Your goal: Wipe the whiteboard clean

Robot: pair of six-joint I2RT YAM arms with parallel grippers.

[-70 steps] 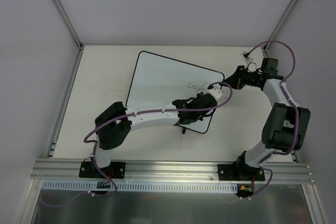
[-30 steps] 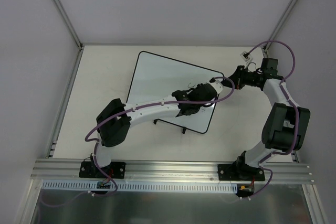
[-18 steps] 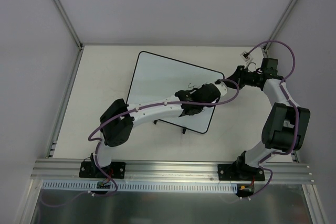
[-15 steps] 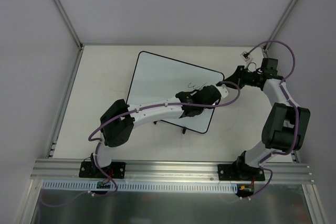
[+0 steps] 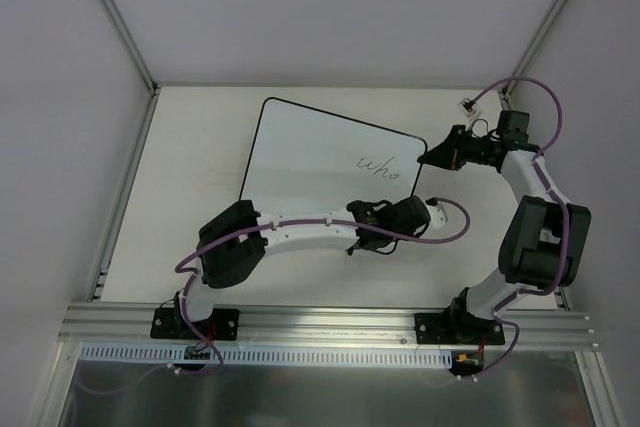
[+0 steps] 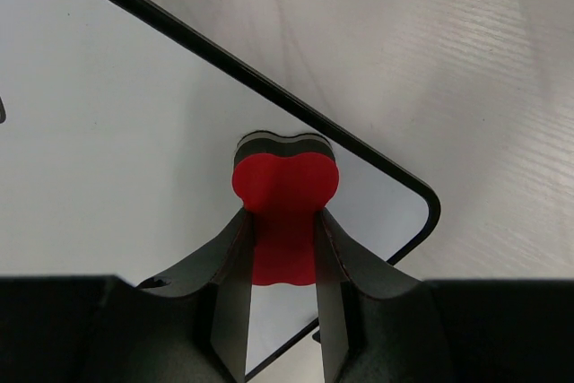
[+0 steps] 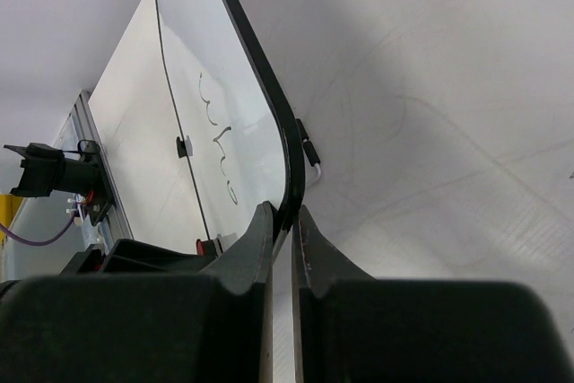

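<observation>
The whiteboard (image 5: 310, 162) lies tilted at the table's middle, with black handwriting (image 5: 378, 165) near its right corner. My left gripper (image 5: 398, 219) is shut on the small red eraser (image 6: 285, 208). It holds the eraser over the board's white face, just inside the black frame near the board's near right corner (image 6: 429, 213). My right gripper (image 5: 428, 157) is shut on the frame at the board's right corner (image 7: 289, 177). The writing also shows in the right wrist view (image 7: 215, 127). In the top view the eraser is hidden under the left gripper.
Pale table (image 5: 200, 147) with white walls on three sides and metal posts at the far corners. An aluminium rail (image 5: 330, 322) carries both arm bases at the near edge. A black foot (image 5: 350, 248) of the board sticks out below the left arm.
My left gripper has swept with the eraser from over the writing down to the board's near right corner. The writing is now uncovered and still there. The right gripper has kept its hold.
</observation>
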